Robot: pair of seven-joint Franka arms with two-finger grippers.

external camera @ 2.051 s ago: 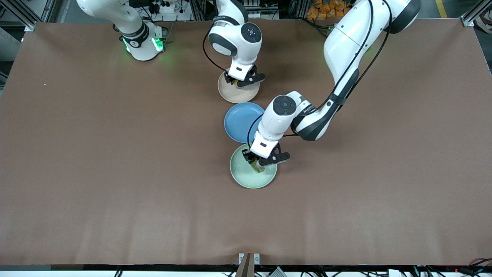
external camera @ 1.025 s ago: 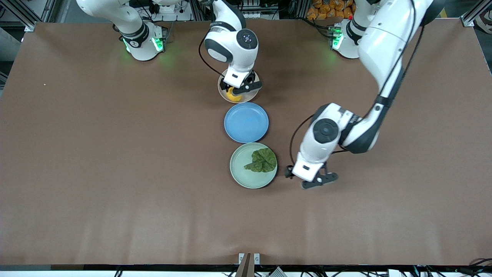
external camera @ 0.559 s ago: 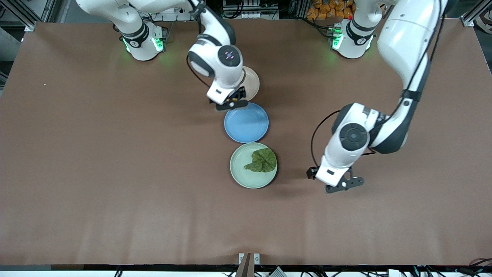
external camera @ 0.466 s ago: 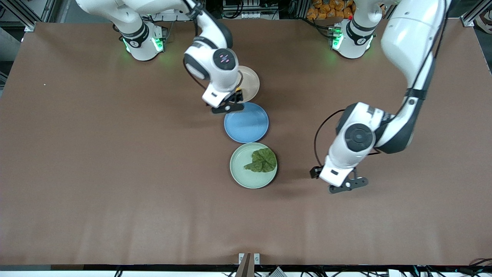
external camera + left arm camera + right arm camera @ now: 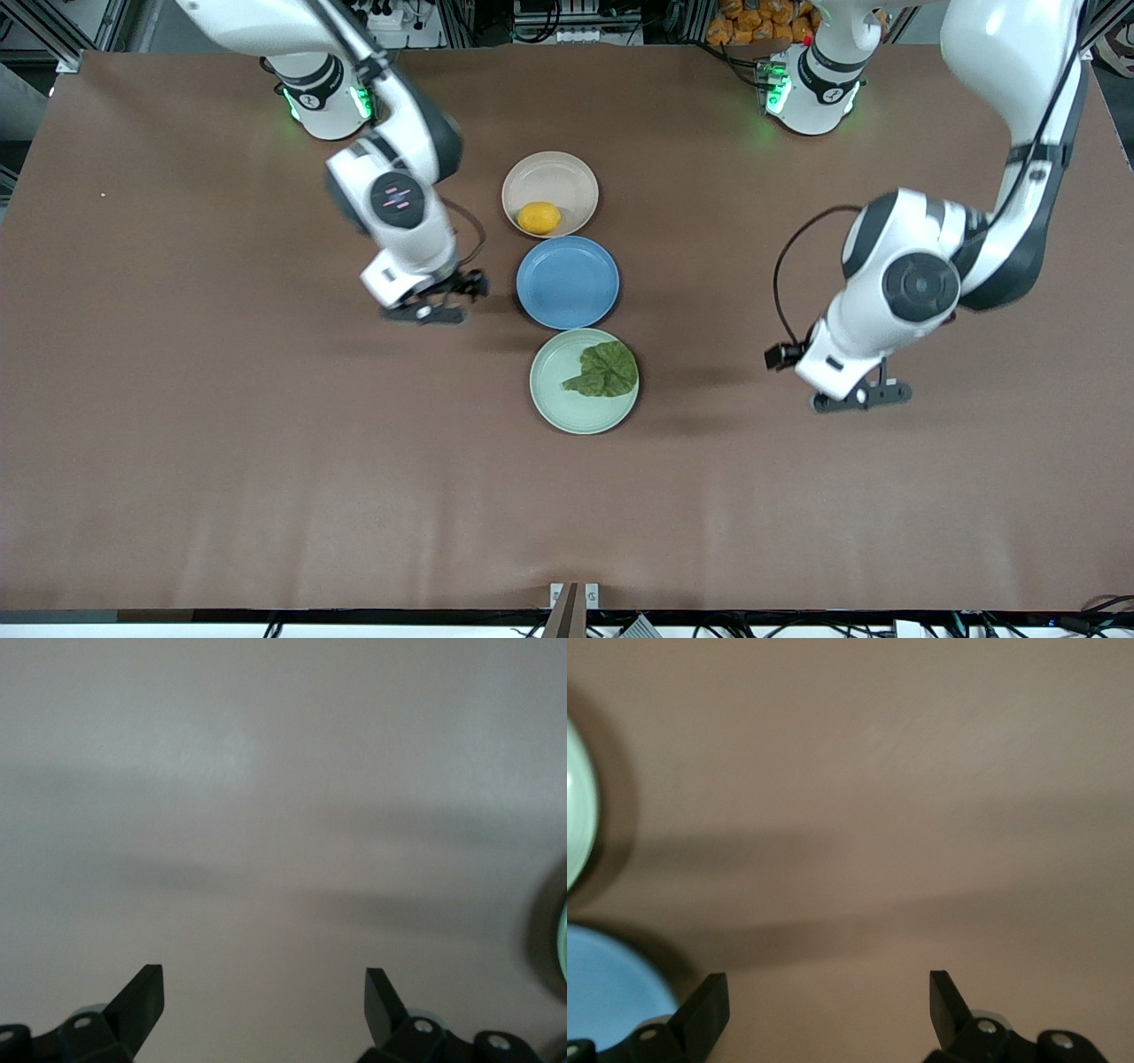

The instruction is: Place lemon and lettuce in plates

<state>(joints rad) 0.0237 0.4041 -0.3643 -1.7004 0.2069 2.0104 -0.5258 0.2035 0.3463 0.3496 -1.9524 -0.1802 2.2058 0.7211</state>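
Front view high, facing the robot bases, taking in the whole tabletop (image 5: 221, 443). Wrist views close, looking down past open jaws, sharing the mint plate (image 5: 554, 399) edge.

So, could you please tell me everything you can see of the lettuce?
The lettuce is one small dark green leaf, wrinkled and veined, with ragged edges. It lies flat in the mint green plate, on the side toward the left arm's end of the table, its edge reaching the rim. Only the plate touches it; no gripper is near.
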